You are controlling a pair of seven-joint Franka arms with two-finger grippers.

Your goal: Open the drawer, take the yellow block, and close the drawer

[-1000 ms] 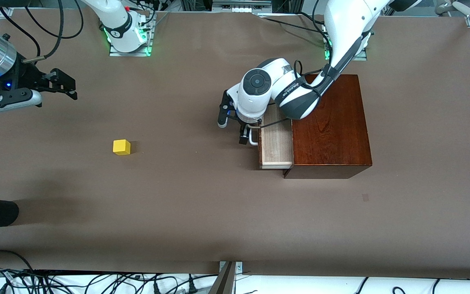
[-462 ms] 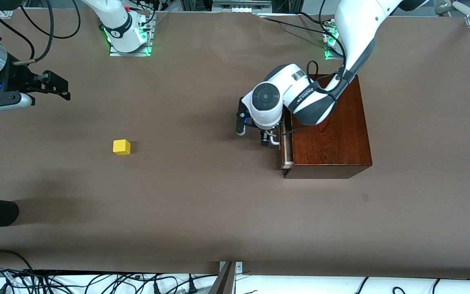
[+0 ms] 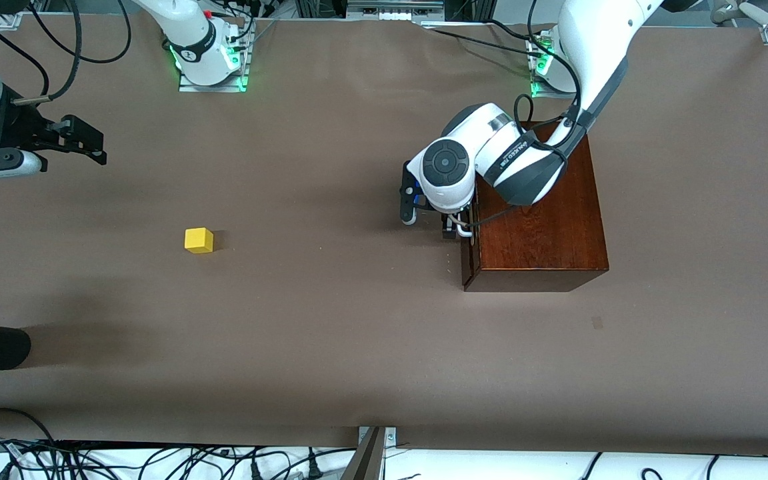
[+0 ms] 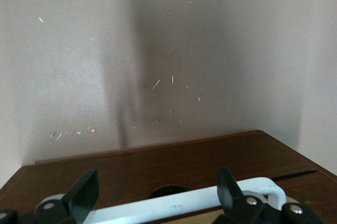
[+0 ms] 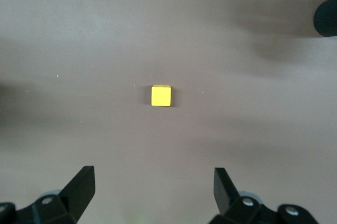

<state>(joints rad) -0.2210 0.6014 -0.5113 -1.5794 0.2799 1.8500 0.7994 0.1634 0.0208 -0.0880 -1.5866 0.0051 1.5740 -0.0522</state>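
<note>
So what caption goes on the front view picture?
Left gripper at the closed drawer; yellow block sits out on the table.

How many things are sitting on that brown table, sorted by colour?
Yellow: 1, the block
Reddish-brown: 1, the wooden box with its drawer
Black: 1, the cylinder at the left edge
Total: 3
</note>
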